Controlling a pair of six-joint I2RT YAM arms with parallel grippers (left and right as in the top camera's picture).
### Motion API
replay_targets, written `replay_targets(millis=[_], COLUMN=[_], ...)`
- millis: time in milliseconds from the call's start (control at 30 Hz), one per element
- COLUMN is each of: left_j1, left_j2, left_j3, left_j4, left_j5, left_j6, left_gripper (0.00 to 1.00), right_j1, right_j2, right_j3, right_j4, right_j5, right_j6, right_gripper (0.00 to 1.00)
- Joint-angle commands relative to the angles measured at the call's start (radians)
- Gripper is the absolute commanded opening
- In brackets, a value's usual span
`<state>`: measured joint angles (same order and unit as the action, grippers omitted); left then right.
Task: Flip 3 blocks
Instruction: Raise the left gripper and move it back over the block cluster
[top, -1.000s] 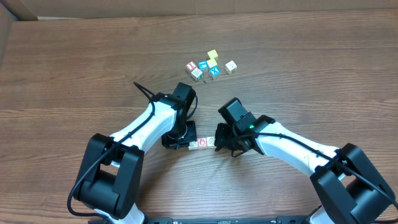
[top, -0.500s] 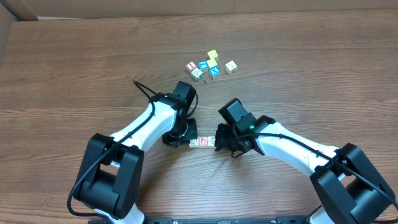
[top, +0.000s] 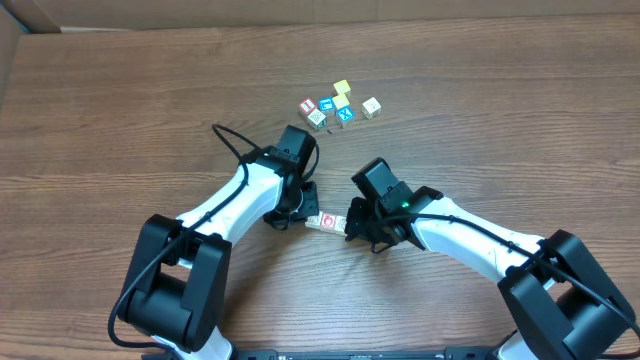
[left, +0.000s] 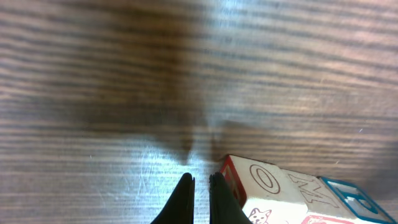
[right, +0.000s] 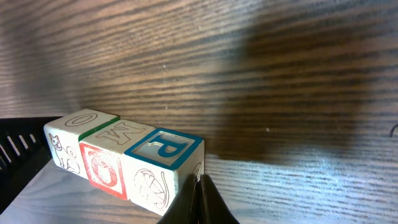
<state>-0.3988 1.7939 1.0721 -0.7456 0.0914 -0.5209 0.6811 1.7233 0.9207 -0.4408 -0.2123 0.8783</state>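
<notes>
Blocks (top: 324, 221): row of three lies near-centre btwn your grippers. Left gripper (left: 200, 186), pinched shut & empty, has moved farther off, nudging the row w/ it. Right gripper (right: 199, 194), also shut & empty, touches the other end. Prob. no flip yet.

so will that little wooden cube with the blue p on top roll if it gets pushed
The wooden cube with the blue P looks stiff and flat-faced, so it should slide or tip, not roll. It sits flush against two more picture cubes, so a push likely shifts the row.
</notes>
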Motion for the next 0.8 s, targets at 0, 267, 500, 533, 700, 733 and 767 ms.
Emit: replay_targets(millis=[0,267,500,533,700,733,767], left_j1=[-0.008,-0.008,-0.008,-0.008,-0.008,-0.008,-0.008], left_j2=[0.005,0.005,0.005,0.005,0.005,0.006,0.007], left_j3=[-0.01,-0.01,-0.01,-0.01,-0.01,-0.01,-0.01], left_j4=[0.028,0.105,0.156,0.163,0.198,0.205,0.214], left_j5=[0.032,0.032,0.032,0.032,0.028,0.028,0.028], left_j6=[0.0,0.0,0.0,0.001,0.001,0.001,0.001], left_gripper=[0.04,0.04,0.04,0.04,0.04,0.04,0.04], right_j1=[0.005,0.005,0.005,0.005,0.005,0.005,0.005], right_j2=[-0.005,-0.005,-0.005,-0.005,-0.005,-0.005,-0.005], right_j3=[-0.005,-0.005,-0.005,-0.005,-0.005,-0.005,-0.005], right_j4=[0.032,0.064,0.074,0.077,0.096,0.1,0.101], right_j5=[-0.017,-0.014,-0.006,-0.006,-0.005,-0.005,-0.003], right_j6=[0.017,0.096,0.19,0.208,0.281,0.297,0.315], right_gripper=[0.04,0.04,0.04,0.04,0.04,0.04,0.04])
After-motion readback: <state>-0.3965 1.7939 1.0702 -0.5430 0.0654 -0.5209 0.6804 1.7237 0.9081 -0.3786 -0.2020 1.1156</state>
